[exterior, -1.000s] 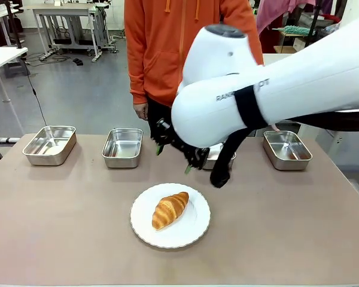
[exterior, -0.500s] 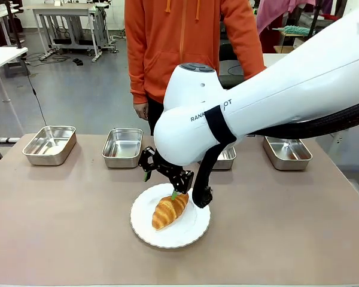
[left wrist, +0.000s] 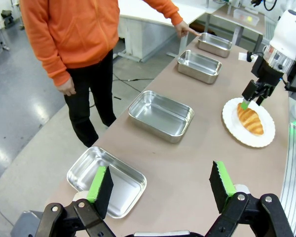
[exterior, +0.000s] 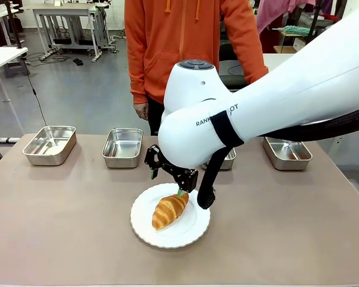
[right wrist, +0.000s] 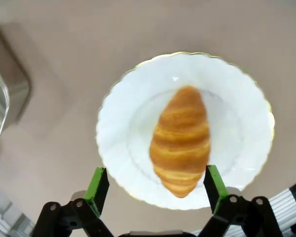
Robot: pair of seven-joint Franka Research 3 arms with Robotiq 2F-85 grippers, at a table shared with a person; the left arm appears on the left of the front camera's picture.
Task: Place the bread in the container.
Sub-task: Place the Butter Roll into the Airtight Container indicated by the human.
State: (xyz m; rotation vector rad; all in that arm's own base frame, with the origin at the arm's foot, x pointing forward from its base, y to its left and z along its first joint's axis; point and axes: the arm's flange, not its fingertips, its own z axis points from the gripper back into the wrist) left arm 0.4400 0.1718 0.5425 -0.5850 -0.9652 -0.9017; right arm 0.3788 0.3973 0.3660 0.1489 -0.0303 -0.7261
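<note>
The bread, a golden-brown croissant (exterior: 170,210) (right wrist: 181,140) (left wrist: 250,119), lies on a round white plate (exterior: 140,224) (right wrist: 113,148) near the table's front middle. My right gripper (exterior: 166,183) (right wrist: 155,185) hangs open just above the croissant's far end, with a green pad on each side of it and apart from it. Several steel containers stand in a row at the far edge (exterior: 49,144) (exterior: 122,146) (exterior: 287,149); my right arm partly hides a further one (exterior: 226,159). My left gripper (left wrist: 161,185) is open and holds nothing, high over the table's left end.
A person in an orange hoodie (exterior: 179,48) stands at the far side. In the left wrist view one hand (left wrist: 187,32) reaches the table edge beside the farthest container (left wrist: 214,44). Bare tabletop lies all round the plate.
My right gripper has come down to just above the croissant. The croissant and plate have not moved.
</note>
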